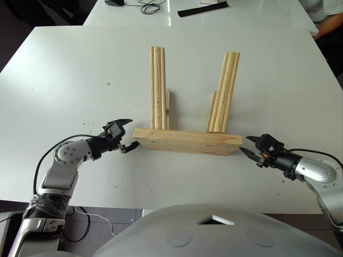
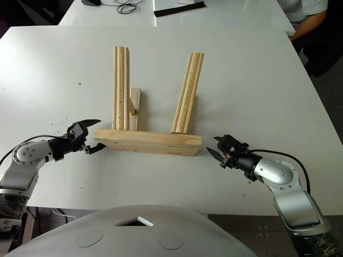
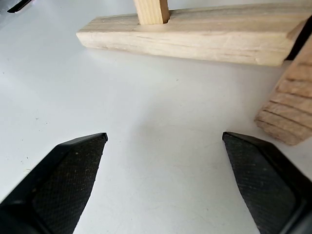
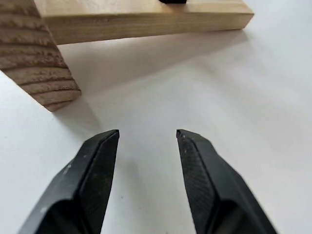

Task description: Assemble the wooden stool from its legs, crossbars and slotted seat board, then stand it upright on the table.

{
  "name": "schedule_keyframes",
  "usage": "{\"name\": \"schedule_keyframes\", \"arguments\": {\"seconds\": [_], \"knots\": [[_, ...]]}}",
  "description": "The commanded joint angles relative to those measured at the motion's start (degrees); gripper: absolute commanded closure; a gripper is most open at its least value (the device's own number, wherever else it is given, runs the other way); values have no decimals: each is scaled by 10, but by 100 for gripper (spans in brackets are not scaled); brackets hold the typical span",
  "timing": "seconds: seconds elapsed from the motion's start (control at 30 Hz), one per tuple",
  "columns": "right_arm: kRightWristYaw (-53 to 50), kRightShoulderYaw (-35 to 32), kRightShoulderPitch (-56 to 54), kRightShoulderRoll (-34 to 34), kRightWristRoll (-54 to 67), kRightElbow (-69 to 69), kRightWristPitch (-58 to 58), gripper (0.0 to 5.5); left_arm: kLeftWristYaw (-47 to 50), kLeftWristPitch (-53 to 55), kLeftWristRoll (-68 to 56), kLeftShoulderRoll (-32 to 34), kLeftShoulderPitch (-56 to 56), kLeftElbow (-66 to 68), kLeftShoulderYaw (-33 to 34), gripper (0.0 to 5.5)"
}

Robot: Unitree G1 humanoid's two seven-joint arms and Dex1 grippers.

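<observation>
The wooden stool lies on its side on the white table (image 1: 64,69). Its slotted seat board (image 1: 187,141) stands on edge at the front. Two pairs of legs, left (image 1: 157,85) and right (image 1: 225,91), point away from me, with a short crossbar (image 2: 134,107) beside the left pair. My left gripper (image 1: 131,134) is open just off the board's left end, whose end grain (image 3: 287,107) shows beside one fingertip. My right gripper (image 1: 244,144) is open a little beyond the board's right end (image 4: 39,58). Neither gripper holds anything.
The table's front edge runs close under both arms. Small specks (image 1: 91,113) dot the table at the left. A second table behind carries a black strip (image 1: 202,9) and cables (image 1: 150,6). A person's arm (image 1: 327,24) rests at the back right.
</observation>
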Motion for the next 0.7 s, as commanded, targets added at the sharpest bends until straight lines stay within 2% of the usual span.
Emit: {"name": "schedule_keyframes", "arguments": {"seconds": [0.03, 0.17, 0.47, 0.57, 0.7], "knots": [[-10, 32, 1, 19, -15, 8, -11, 332, 2, 3, 41, -10, 26, 23, -40, 110], [-5, 46, 22, 22, -11, -18, -11, 332, -3, 26, 12, -10, 28, -21, -45, 110], [6, 25, 31, 15, 5, -48, 1, 332, -18, 86, -9, 14, 62, -114, -56, 110], [15, -18, 32, 16, 54, -113, 34, 332, -28, 187, -101, 32, 68, -224, -27, 110], [34, -106, 33, 5, 147, -208, 93, 332, -37, 356, -296, 66, 58, -344, 64, 110]]}}
